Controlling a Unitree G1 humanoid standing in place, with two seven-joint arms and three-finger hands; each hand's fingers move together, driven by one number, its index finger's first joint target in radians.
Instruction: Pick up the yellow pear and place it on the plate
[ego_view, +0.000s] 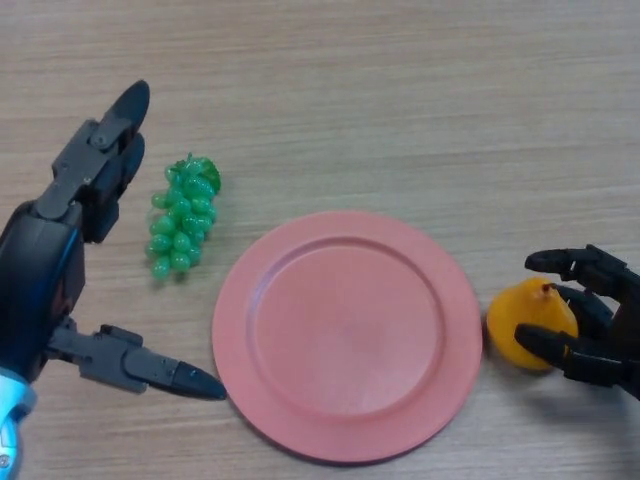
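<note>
The yellow pear (525, 322) lies on the wooden table just right of the pink plate (347, 334), close to its rim. My right hand (596, 320) comes in from the right edge with fingers and thumb curled round the pear's right side. The plate sits in the lower middle and holds nothing. My left hand (60, 250) hovers at the far left with fingers straight and thumb spread; its thumb tip reaches near the plate's left rim.
A bunch of green grapes (183, 215) lies left of the plate, between it and my left hand's fingers. Bare wooden table (400, 90) stretches across the far side.
</note>
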